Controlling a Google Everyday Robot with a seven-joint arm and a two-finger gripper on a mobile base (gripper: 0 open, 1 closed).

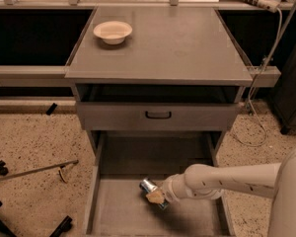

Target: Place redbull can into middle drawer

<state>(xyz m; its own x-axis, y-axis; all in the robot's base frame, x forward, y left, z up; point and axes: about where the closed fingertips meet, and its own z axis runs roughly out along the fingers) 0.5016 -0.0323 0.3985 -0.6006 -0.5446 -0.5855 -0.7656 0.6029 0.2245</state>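
The redbull can is a small blue and silver can with a shiny end, tilted on its side. My gripper is shut on the can and holds it low inside the open middle drawer, just above its flat grey floor near the middle. My pale arm reaches in from the right. The drawer is pulled far out below the closed drawer front with a black handle.
A cream bowl sits on the grey cabinet top at the back left. The drawer's low side walls flank the can. Cables hang at the right. A metal rod lies on the speckled floor at the left.
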